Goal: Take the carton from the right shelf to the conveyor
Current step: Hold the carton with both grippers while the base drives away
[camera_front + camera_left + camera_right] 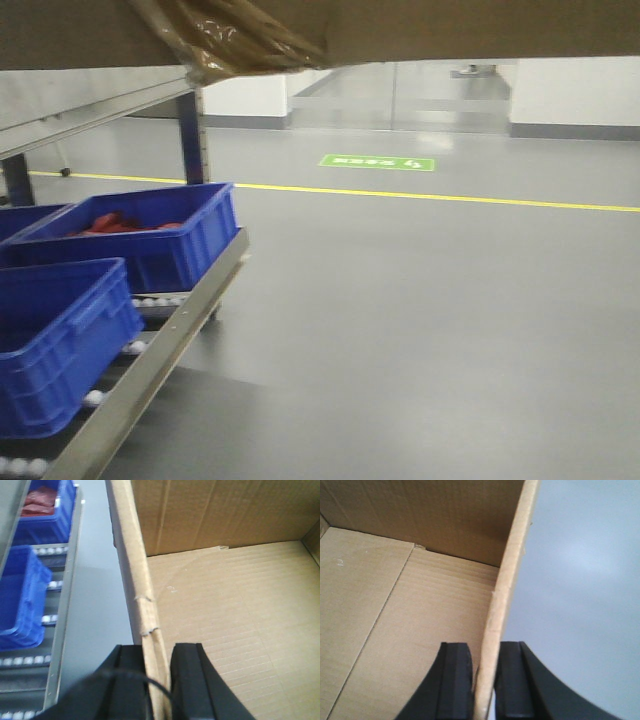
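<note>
L tool [159, 655] is clamped on the carton [225, 630]. One black finger [131, 680] sits outside the left wall and the other sits inside, w/ the wall edge pinched tight between them. R tool [484, 652] grips the right wall the same way, one finger [455, 680] inside the box & one outside. The carton is open on top (both wrist views look down on its ribbed cardboard bottom). The left wall's top edge has a small torn, crumpled spot just past the L tool. In the front view the carton's brown side fills the top of the pic, up off the grey floor [420, 330]. A crinkly lump of shiny brown tape [230, 40] hangs at its btm edge. Down & to the left is a metal roller rack [150, 370] w/ little white rollers. Three blue bins sit on it: the near bin [60, 340], the far bin [150, 245] w/ red stuff [120, 222] inside, & one partly in view at the left edge. A yellow line [430, 195] runs across the floor, & a green sign [377, 162] lies just behind it.
</note>
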Action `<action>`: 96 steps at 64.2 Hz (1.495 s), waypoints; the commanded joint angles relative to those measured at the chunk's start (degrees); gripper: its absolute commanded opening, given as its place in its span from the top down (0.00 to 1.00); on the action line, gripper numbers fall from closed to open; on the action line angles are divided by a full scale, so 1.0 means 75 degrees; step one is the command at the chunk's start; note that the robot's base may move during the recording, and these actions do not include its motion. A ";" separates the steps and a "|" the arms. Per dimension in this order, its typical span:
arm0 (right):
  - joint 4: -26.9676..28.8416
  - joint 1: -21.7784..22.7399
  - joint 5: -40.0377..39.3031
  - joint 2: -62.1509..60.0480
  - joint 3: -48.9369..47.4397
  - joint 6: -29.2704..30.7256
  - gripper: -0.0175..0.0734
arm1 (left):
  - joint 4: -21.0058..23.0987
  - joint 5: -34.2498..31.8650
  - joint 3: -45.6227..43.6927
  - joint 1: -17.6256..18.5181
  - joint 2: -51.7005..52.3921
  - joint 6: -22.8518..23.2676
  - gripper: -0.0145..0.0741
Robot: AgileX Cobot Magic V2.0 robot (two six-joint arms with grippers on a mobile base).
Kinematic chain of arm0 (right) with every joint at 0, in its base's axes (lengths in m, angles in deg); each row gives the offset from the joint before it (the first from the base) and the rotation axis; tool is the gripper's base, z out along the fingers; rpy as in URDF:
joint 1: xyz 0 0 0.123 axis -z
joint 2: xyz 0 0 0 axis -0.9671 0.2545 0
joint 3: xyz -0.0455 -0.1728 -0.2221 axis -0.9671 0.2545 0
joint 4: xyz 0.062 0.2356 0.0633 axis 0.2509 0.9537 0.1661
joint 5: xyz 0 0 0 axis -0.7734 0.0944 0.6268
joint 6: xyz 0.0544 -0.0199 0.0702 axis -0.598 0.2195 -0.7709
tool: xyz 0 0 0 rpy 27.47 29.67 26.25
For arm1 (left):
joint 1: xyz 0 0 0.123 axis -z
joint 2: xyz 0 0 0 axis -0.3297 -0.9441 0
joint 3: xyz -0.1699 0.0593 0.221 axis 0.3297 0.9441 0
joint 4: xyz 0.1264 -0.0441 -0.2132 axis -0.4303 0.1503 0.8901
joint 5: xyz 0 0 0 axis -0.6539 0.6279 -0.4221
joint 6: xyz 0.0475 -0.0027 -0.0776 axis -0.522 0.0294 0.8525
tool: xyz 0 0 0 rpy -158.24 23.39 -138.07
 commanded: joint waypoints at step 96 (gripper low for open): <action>-0.0109 0.0031 -0.0270 -0.0092 -0.0034 0.0123 0.87 | -0.0085 -0.0216 -0.0053 0.0033 0.0099 -0.0068 0.85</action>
